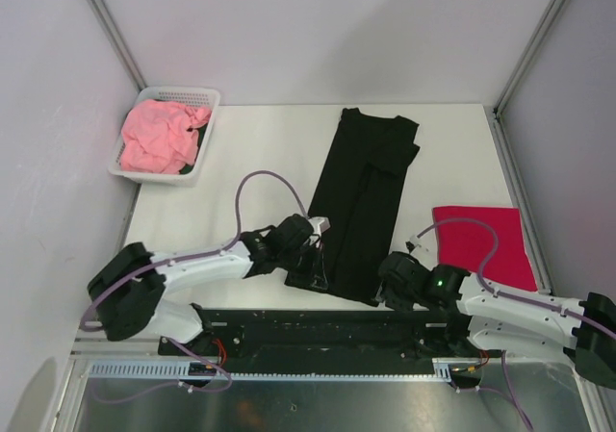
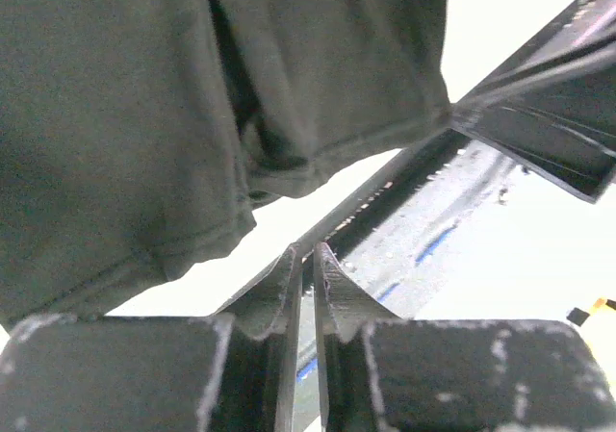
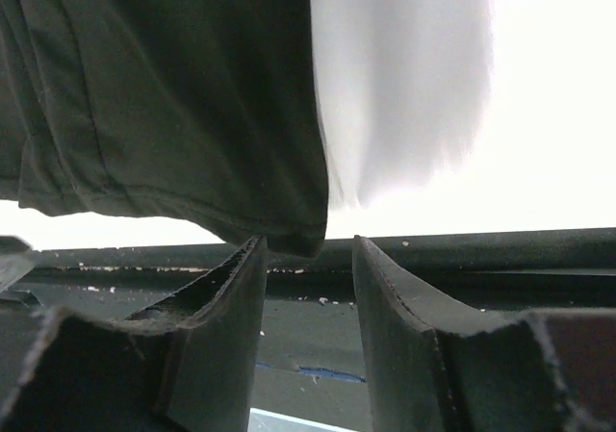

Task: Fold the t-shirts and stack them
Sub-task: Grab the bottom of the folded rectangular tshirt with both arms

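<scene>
Black t-shirt (image 1: 361, 201) lies flat mid-table, already narrowed into a long strip. Its long axis runs from the near edge of the table (image 1: 260, 143) away toward the far wall, leaning slightly right at the far end. The collar end is far and the hem end is near, just in front of both arms.

Left gripper (image 2: 306, 254): fingers drawn almost together, only a slit between them, and I see no cloth in it. The hem's left corner sits well off to the left of the tips.

Right gripper (image 3: 308, 244): fingers apart, nothing clamped. The hem's right corner hangs inside the gap, between the two fingertips.

My read is that the next fold takes the hem end away along the strip toward the collar. Each arm has its own near corner, and the right is closer to its own. The left would have to spread its fingers before it could take cloth. The right already has the corner between its fingers.

Red t-shirt (image 1: 481, 244): folded flat on the table to the right, just beside the right arm and apart from the black one.

White mesh basket (image 1: 183, 93), far left corner: holds the pink t-shirt (image 1: 159, 134), crumpled. A dark patch (image 1: 195, 165) shows under it at the basket's near right; I can't tell what it is.
</scene>
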`<control>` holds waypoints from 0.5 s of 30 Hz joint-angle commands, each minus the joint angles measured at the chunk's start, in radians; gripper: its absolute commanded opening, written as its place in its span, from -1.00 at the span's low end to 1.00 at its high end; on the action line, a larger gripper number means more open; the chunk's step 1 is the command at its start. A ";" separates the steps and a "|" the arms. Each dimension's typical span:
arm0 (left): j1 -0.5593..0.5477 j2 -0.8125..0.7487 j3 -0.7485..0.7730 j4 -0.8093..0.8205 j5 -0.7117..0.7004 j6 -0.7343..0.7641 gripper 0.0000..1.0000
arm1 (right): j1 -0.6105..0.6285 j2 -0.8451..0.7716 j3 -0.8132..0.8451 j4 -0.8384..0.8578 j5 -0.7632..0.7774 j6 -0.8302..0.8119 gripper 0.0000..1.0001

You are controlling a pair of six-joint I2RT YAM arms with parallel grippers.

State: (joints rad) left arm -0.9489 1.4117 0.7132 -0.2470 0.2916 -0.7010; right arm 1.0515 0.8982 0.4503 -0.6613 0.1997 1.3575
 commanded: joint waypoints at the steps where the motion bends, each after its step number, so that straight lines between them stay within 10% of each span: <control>1: -0.005 -0.115 -0.014 -0.014 0.020 -0.003 -0.72 | -0.023 0.018 0.013 0.009 0.043 -0.015 -0.07; 15: 0.280 -0.244 -0.127 -0.125 -0.137 0.033 -0.33 | -0.047 0.115 0.010 0.119 0.006 -0.044 -0.06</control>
State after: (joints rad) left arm -0.7246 1.1908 0.6163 -0.3428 0.1921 -0.6971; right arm 1.0073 0.9878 0.4503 -0.5800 0.1967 1.3254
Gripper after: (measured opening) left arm 0.296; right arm 0.469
